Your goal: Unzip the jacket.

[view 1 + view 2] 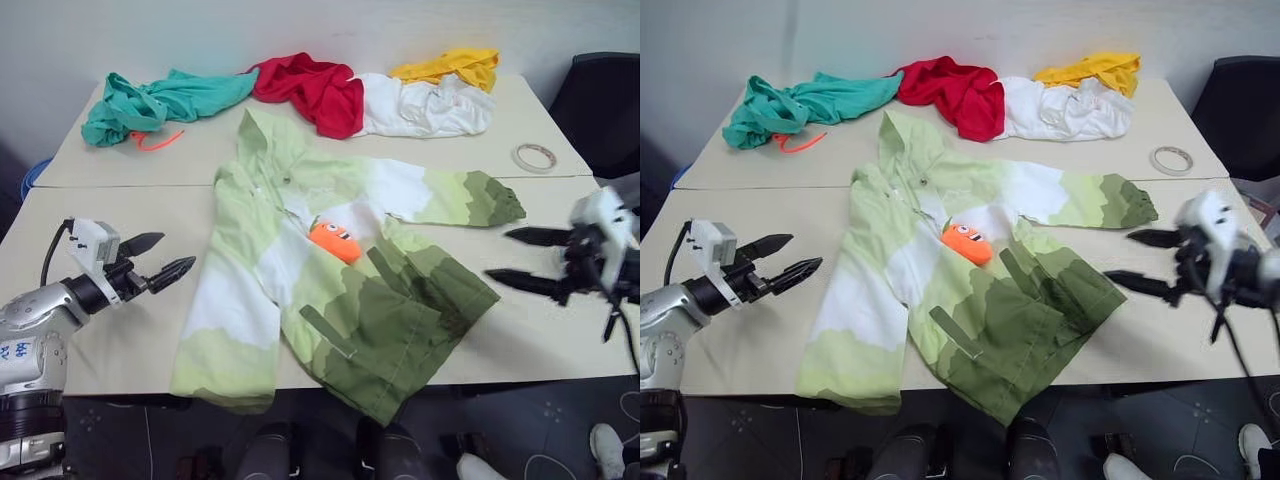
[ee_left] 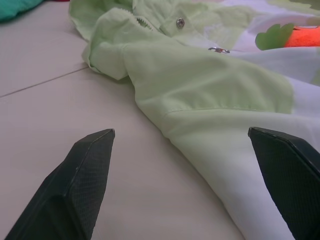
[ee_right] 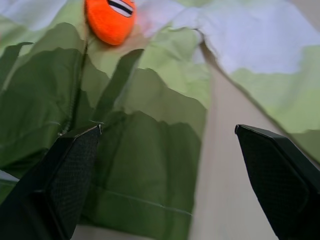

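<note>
The jacket [image 1: 330,290] lies spread flat on the table [image 1: 100,300] in front of me, hood toward the far side, its lower hem hanging a little over the near edge. It runs in bands: pale green at the hood and shoulders, white across the middle, dark olive toward the hem on my right side. The front looks parted near the chest, where an orange toy [image 1: 334,240] with a green leaf sits on the white band, though I cannot make out the zipper line itself clearly. A metal snap [image 2: 180,22] shows near the collar.

My left gripper [image 1: 160,258] hangs over bare tabletop just beside the jacket's pale sleeve, fingers spread wide and holding nothing. My right gripper [image 1: 530,260] is near the olive hem, also wide apart and empty, not touching the cloth.
</note>
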Tool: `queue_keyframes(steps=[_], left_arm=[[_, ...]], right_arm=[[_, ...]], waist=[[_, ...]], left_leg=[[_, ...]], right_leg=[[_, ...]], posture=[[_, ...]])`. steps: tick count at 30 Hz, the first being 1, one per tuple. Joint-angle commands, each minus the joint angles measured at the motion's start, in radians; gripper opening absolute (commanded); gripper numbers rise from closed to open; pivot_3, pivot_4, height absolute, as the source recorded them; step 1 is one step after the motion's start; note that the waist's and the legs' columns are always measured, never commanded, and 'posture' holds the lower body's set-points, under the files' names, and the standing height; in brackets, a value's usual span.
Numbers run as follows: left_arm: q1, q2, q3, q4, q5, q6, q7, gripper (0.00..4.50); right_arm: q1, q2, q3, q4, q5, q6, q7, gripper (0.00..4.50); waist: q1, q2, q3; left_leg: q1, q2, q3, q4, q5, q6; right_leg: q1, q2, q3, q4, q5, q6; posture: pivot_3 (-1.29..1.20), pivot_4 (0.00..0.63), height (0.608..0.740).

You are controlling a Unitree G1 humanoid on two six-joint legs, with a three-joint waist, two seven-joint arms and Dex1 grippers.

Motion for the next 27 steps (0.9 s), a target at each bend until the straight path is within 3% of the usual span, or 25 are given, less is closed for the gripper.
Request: queue_keyframes(steps=[1,8,13,14,20,27], left_arm=[[-0.117,-0.023,-0.045,0.104,0.046,-0.019,0.016,4.50],[-0.487,-0.140,-0.055,0.521,0.093,-0.008,0.148,4.50],[-0.646,-0.205,-0.095,0.771,0.156,-0.055,0.157,4.50],[-0.674,-0.220,-0.100,0.818,0.172,-0.075,0.170,4.50],[-0.755,-0.274,-0.108,0.948,0.207,-0.091,0.139,4.50],[-0.748,-0.294,-0.115,0.970,0.227,-0.054,0.064,2.31]], right_arm=[[0.024,0.065,0.051,-0.040,-0.046,-0.011,-0.090,4.48],[0.024,0.129,0.111,0.033,-0.135,-0.054,-0.163,4.48],[0.024,0.163,0.142,0.115,-0.174,-0.066,-0.178,4.48],[0.030,0.169,0.147,0.119,-0.175,-0.059,-0.178,4.31],[0.083,0.186,0.135,0.071,-0.150,-0.020,-0.173,2.47],[0.116,0.174,0.110,0.069,-0.216,-0.095,-0.227,0.06]], waist=[[0.011,0.000,0.000],[0.020,-0.006,0.001],[0.014,-0.009,0.000],[0.013,-0.010,0.000],[0.012,-0.014,0.000],[0.014,-0.016,-0.001]], left_leg=[[0.000,-0.001,0.000,0.000,0.000,0.000],[-0.003,-0.006,0.002,0.002,0.002,0.005],[-0.003,-0.006,0.002,0.002,0.003,0.005],[-0.003,-0.006,0.003,0.001,0.003,0.005],[-0.003,-0.005,0.003,0.002,0.003,0.005],[-0.002,-0.005,0.002,0.003,0.003,0.005]], right_leg=[[0.000,0.000,-0.001,0.000,0.000,0.000],[-0.001,0.003,-0.003,0.000,0.003,0.006],[-0.001,0.003,-0.003,-0.001,0.004,0.007],[-0.001,0.003,-0.003,0.000,0.004,0.007],[-0.001,0.005,-0.003,0.000,0.004,0.007],[0.000,0.005,-0.003,0.000,0.004,0.007]], posture=[[0.00,0.150,0.740],[0.00,0.150,0.740],[0.00,0.150,0.740],[0.00,0.150,0.740],[0.00,0.150,0.740],[0.00,0.150,0.740]])
